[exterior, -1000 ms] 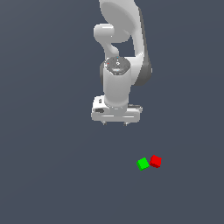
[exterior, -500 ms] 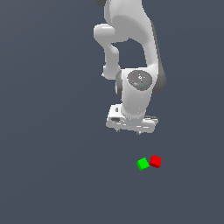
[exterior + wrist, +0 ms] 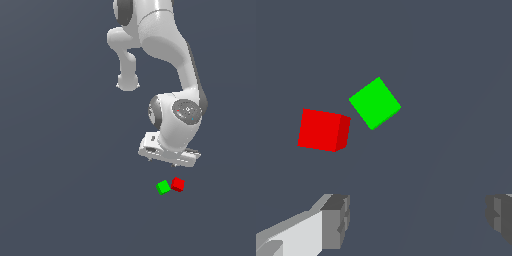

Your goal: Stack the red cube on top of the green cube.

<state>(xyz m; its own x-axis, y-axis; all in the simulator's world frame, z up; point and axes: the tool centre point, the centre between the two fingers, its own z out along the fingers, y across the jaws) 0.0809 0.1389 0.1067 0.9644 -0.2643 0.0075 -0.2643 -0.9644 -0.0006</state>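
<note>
The red cube [image 3: 178, 184] and the green cube [image 3: 163, 187] lie side by side on the grey floor, almost touching, the green one toward the exterior view's left. In the wrist view the red cube [image 3: 322, 129] sits beside the green cube [image 3: 375, 103], which is turned at an angle. My gripper [image 3: 170, 163] hangs above the two cubes, a short way over them. It is open and empty; its two fingertips [image 3: 336, 220] stand wide apart in the wrist view.
The plain dark grey floor [image 3: 60, 200] spreads all around the cubes. The white arm [image 3: 170, 60] reaches down from the top of the exterior view. No other objects show.
The arm has swung toward the exterior view's right and lowered, bringing the gripper from well up and left of the cubes to just above them. The cubes have not moved.
</note>
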